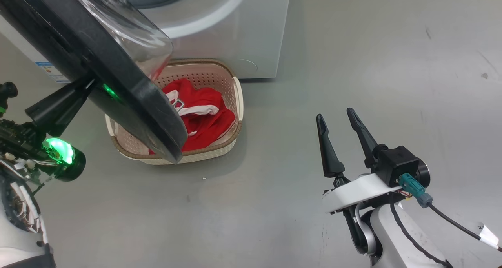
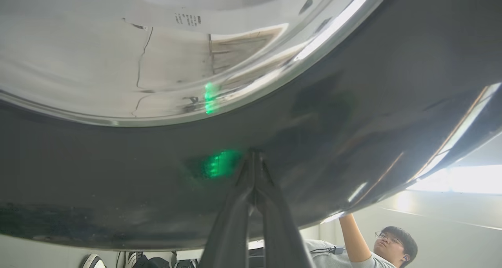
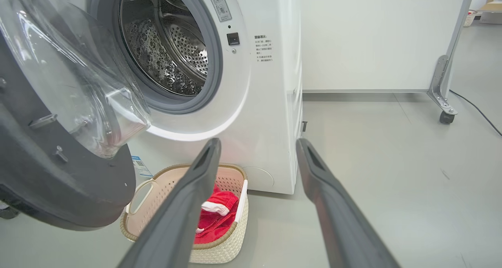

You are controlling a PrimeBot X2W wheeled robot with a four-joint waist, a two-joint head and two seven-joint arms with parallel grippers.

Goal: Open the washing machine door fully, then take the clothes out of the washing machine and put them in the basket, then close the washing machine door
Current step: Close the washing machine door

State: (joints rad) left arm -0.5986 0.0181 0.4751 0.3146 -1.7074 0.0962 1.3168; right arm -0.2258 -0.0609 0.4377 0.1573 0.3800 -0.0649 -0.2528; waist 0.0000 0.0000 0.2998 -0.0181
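The washing machine door point(image 1: 129, 87) stands part-way open over the basket point(image 1: 237, 103), its glass bowl facing the washing machine point(image 1: 235, 32). My left gripper point(image 1: 87, 85) is shut, and its tips press on the door's glossy black outer rim point(image 2: 117, 174) at the left gripper point(image 2: 253, 156). Red clothes point(image 1: 204, 119) with white trim lie in the cream basket on the floor before the machine. My right gripper point(image 1: 334, 114) hangs open and empty over the floor to the basket's right. In the right wrist view the right gripper point(image 3: 257, 142) points at the machine point(image 3: 266, 103), the door point(image 3: 47, 174), the basket point(image 3: 227, 248) and the clothes point(image 3: 217, 217). The steel drum point(image 3: 172, 44) shows no fabric.
Grey floor point(image 1: 353, 44) stretches to the right of the machine. A white partition on a castor foot point(image 3: 443, 103) stands behind, with a cable point(image 3: 478, 111) on the floor. A person point(image 2: 392, 244) with a raised arm shows beyond the door's lower edge.
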